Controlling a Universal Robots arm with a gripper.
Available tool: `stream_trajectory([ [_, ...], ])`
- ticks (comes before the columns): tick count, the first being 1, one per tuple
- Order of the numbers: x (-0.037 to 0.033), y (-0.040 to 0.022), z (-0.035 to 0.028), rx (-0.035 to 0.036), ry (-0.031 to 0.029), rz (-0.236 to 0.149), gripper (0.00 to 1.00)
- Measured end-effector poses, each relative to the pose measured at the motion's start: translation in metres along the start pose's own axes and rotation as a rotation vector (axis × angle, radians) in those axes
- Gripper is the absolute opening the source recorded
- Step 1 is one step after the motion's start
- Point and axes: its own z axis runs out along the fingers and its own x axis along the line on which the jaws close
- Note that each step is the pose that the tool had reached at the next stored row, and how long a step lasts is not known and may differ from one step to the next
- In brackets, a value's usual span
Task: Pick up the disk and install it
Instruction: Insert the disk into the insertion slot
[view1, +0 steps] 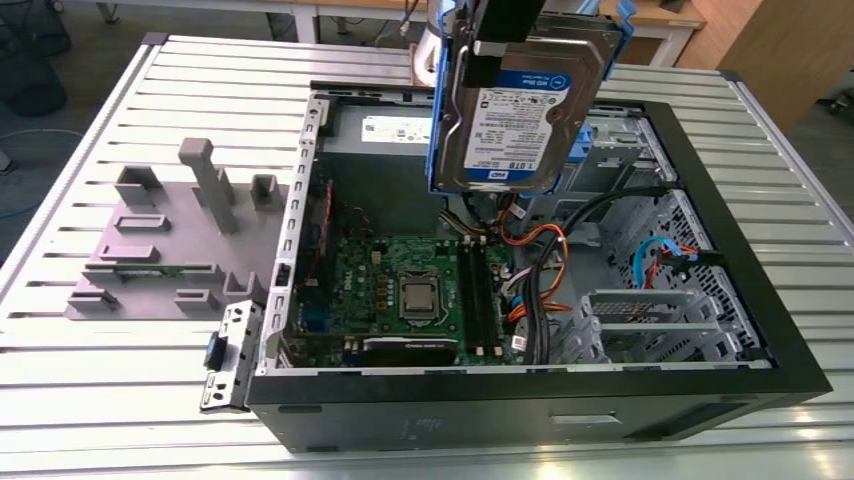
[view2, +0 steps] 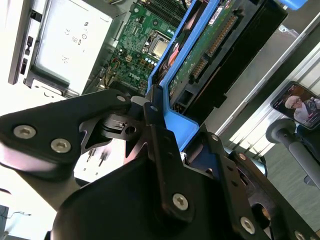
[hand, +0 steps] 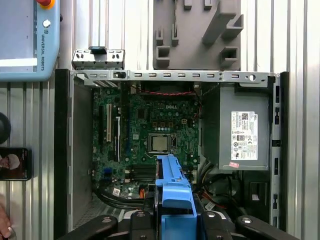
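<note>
In the exterior view, the arm comes down from the upper middle of the frame. Its end effector (view1: 505, 25) is clamped on the upper edge of the disk (view1: 527, 110). The disk hangs upright and slightly tilted. Its white-and-blue printed label faces us, and its bright blue frame shows along both long sides. It is in the air above the open computer case (view1: 534, 415), and we see it touching nothing but the end effector. Below it lie the green motherboard (view1: 400, 290) and a bundle of cables. A grey power-supply box (view1: 380, 130) with a white sticker sits inside the case, at the exterior view's left of the disk. A grey fixture (view1: 160, 240) stands on the ribbed metal surface (view1: 80, 400), at the exterior view's left of the case.

In the second wrist view, the end effector (view2: 160, 120) has its black fingers (view2: 160, 145) closed on the blue frame. We see the disk (view2: 200, 55) edge-on, with its green circuit-board side showing. The motherboard (view2: 145, 45) lies beyond it.

In the first wrist view, we look straight down into the case. The end effector (hand: 175, 222) grips the blue edge of the disk (hand: 172, 185), which hangs over the motherboard (hand: 150, 125). The power-supply box (hand: 240, 130) carries a white sticker with print and symbols. A light blue teach pendant (hand: 27, 40) and a phone (hand: 14, 162) sit beside the case.
</note>
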Motion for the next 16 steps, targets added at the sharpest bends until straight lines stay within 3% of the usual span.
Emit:
stream_trajectory([
  [10, 0.0009, 0.0000, 0.0001, 0.0000, 0.0002, 0.000, 0.37],
  [16, 0.0082, -0.0001, 0.0003, 0.0000, 0.0002, 0.000, 0.37],
])
